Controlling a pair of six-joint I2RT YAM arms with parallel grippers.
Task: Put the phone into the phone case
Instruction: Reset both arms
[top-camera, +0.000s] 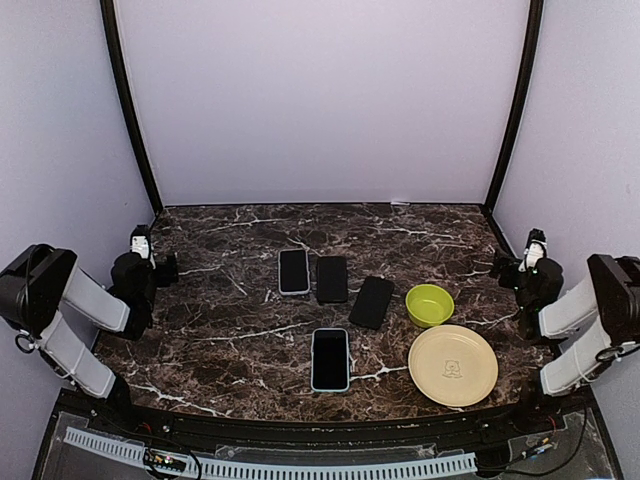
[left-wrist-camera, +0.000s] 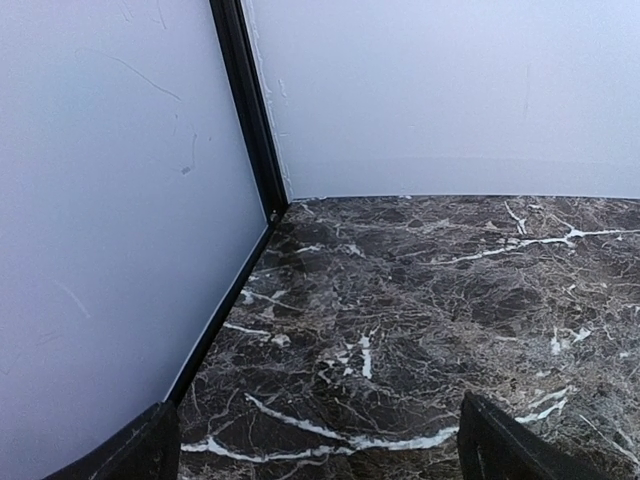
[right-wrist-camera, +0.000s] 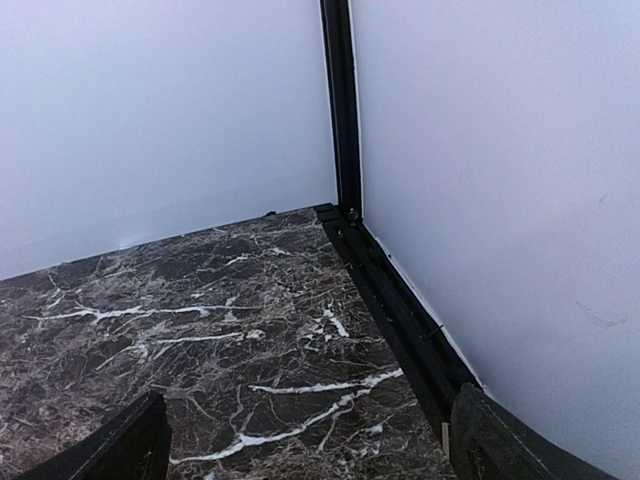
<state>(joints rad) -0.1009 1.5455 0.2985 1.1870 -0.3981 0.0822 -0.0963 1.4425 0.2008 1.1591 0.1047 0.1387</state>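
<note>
Four dark flat slabs, phones or cases, lie mid-table in the top view, and I cannot tell which is which. One with a pale rim (top-camera: 293, 271) lies beside a plain black one (top-camera: 331, 279). A tilted black one (top-camera: 371, 302) is to their right. Another pale-rimmed one (top-camera: 330, 359) lies nearer the front. My left gripper (top-camera: 157, 255) (left-wrist-camera: 318, 405) is open at the table's left edge, facing the back left corner, with nothing between its fingers. My right gripper (top-camera: 520, 257) (right-wrist-camera: 308, 398) is open at the right edge, facing the back right corner, also empty.
A green bowl (top-camera: 430, 304) stands right of the tilted slab, and a pale yellow plate (top-camera: 453, 365) lies in front of it. White walls with black corner posts (left-wrist-camera: 250, 110) (right-wrist-camera: 342, 110) close in the marble table (top-camera: 240, 330) on three sides.
</note>
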